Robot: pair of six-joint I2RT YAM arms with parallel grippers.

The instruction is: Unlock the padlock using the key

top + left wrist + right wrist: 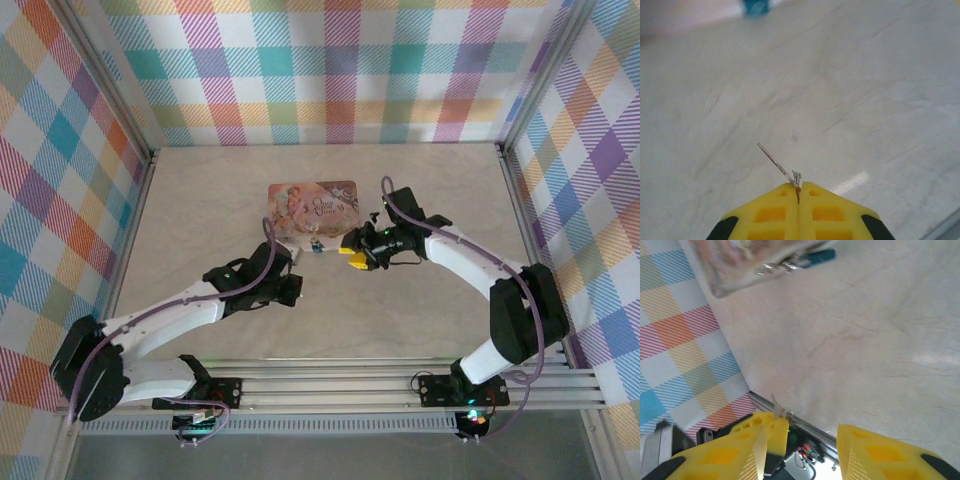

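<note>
The tiny blue padlock hangs from the metal clasp on the front of the pink box. It shows blurred at the top of the left wrist view. In the right wrist view its body has the pale shackle pointing left. My left gripper is shut on the thin metal key, which sticks out up and to the left, above the bare table. In the top view that gripper sits near-left of the padlock. My right gripper is to the right of the padlock, open, holding nothing.
The pink picture-printed box lies flat behind the padlock. Plaid walls close in the pale table on three sides. A metal rail runs along the near edge.
</note>
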